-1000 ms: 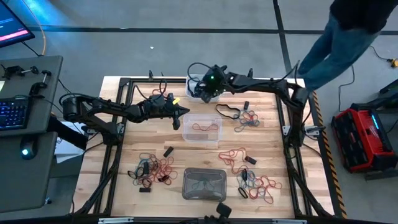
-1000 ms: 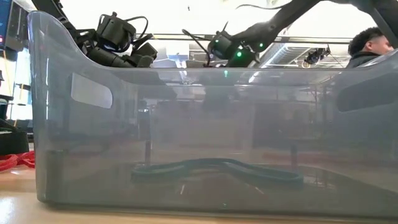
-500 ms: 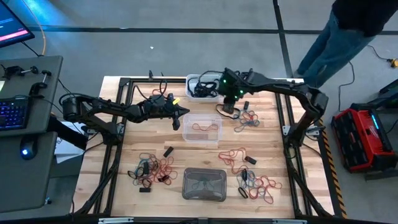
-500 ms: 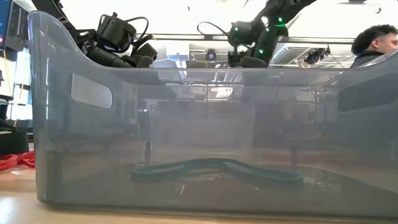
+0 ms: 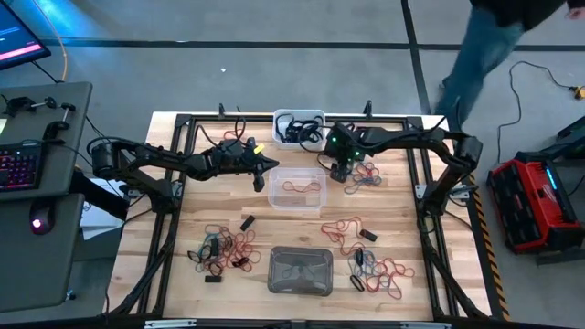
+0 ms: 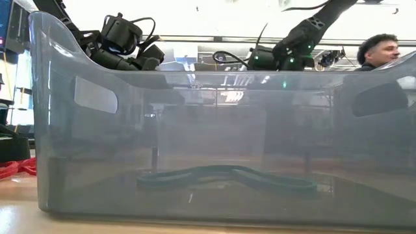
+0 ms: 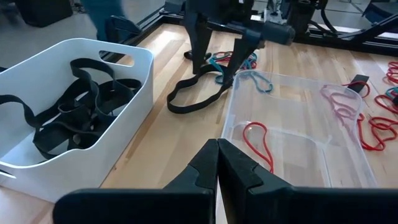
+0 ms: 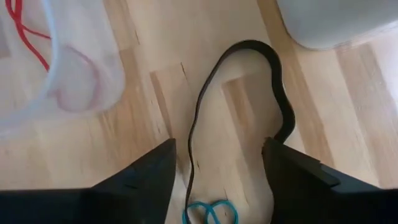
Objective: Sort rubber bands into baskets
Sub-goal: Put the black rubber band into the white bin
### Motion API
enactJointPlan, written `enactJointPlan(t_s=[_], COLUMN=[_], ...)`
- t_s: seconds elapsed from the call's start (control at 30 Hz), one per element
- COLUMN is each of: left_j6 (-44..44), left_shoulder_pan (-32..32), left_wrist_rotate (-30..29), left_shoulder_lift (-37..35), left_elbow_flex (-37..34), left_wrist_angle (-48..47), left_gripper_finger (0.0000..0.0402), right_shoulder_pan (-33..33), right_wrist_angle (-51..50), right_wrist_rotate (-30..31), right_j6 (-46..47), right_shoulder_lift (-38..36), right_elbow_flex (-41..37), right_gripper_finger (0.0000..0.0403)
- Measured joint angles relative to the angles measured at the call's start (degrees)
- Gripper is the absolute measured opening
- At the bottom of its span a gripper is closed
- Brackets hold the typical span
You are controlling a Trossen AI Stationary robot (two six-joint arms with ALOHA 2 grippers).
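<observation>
Three baskets stand on the wooden table: a white one [image 5: 299, 128] at the far edge holding black rubber bands [image 7: 68, 109], a clear one [image 5: 296, 189] in the middle with a red band [image 7: 258, 140], and a grey one [image 5: 300, 270] near the front with a dark band [image 6: 227, 175]. My right gripper [image 8: 217, 155] hangs open, pointing down, just right of the clear basket. Its fingers stand on either side of a black band [image 8: 208, 81] lying flat on the wood, not touching it. My left gripper [image 7: 217, 155] hovers shut at the clear basket's left side, holding nothing.
Loose red, black and teal bands [image 5: 367, 175] lie in heaps at the near left [image 5: 227, 249], the near right [image 5: 377, 271], the middle right [image 5: 345, 227] and beside my right gripper. A teal band [image 8: 211, 213] lies just under it. A person [image 5: 489, 46] walks beyond the far right corner.
My right gripper has moved from above the white basket toward the table's right and near side and come down, tipping to point more steeply down, over the black band on the wood. My left arm has kept still.
</observation>
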Motion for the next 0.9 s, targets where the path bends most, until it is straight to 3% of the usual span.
enactJointPlan(t_s=[0.2, 0.4, 0.67, 0.9], left_j6=[0.0, 0.0, 0.0, -0.13], left_shoulder_pan=[0.0, 0.0, 0.0, 0.0], left_wrist_rotate=[0.03, 0.05, 0.1, 0.1], left_shoulder_lift=[0.0, 0.0, -0.02, -0.02], left_elbow_flex=[0.0, 0.0, 0.0, 0.02], left_wrist_angle=[0.0, 0.02, 0.04, 0.02], left_gripper_finger=[0.0, 0.0, 0.0, 0.0], right_shoulder_pan=[1.47, 3.34, 1.64, -0.81], right_wrist_angle=[2.84, 3.82, 4.64, 4.79], right_wrist_rotate=[1.52, 9.99, 10.89, 4.69], right_j6=[-3.83, -3.84, -1.73, -0.03], right_shoulder_lift=[0.11, 0.22, 2.37, 3.78], right_elbow_flex=[-2.98, -3.98, -4.03, -3.78], right_gripper_finger=[0.025, 0.0252, 0.0252, 0.0244])
